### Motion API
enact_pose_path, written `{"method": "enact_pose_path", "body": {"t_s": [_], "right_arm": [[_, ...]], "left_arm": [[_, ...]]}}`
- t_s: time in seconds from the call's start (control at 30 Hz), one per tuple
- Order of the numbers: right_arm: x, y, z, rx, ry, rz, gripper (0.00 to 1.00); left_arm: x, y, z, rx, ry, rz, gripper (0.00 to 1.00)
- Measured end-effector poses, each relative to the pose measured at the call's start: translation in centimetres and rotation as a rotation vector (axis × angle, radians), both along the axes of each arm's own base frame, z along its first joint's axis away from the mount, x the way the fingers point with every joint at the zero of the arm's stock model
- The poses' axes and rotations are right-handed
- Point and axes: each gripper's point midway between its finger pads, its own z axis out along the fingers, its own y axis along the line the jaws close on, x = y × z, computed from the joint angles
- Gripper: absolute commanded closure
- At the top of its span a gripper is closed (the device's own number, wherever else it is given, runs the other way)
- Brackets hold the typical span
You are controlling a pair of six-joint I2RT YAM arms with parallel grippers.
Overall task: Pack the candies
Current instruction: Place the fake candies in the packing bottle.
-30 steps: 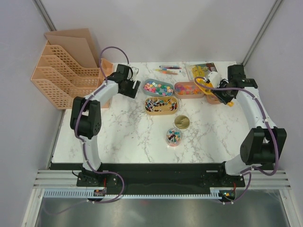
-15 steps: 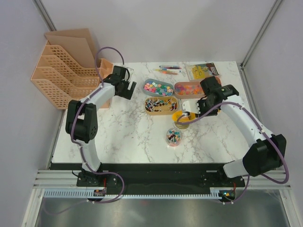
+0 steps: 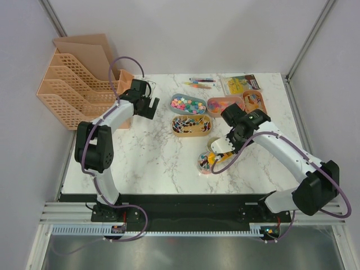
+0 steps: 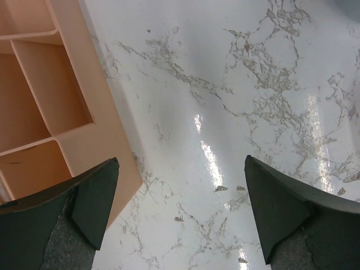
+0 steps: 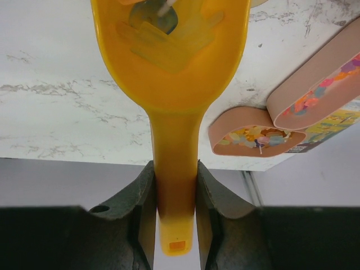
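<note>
Pink, green, yellow candies [image 3: 188, 104] fill a tray [image 3: 171, 103]; right gripper [image 5: 175, 177] pinches a scoop [image 5: 169, 62] (left gripper [image 4: 180, 211] spread).

walls [image 3: 185, 34]: plain grey | table [image 3: 152, 163]: glossy white marble

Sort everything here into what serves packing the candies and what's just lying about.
Job: bright mixed candies in oval trays, small clear round jar, yellow plastic scoop in the right gripper.
Lying about: thin coloured pens, peach mesh plastic file rack, yellow printed packet.
</note>
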Motion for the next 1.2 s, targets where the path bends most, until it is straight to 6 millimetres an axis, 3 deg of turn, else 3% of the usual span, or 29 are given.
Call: {"method": "enact_pose_path", "body": {"t_s": [0.37,0.7,1.2], "right_arm": [[0.2,1.0,-0.6,-0.195,-0.046,0.011,1.0],[0.7,0.9,0.4,-0.316,-0.114,-0.074,1.0],[0.7,0.1,1.5,-0.374,-0.173,-0.119,1.0]], "left_arm": [[0.0,-0.1,0.1,-0.015,-0.002,0.018,0.0],[0.0,-0.3,1.1,-0.043,-0.026,0.041,0.0],[0.3,-0.5,1.7,-0.064,-0.047,0.056,0.0]]}}
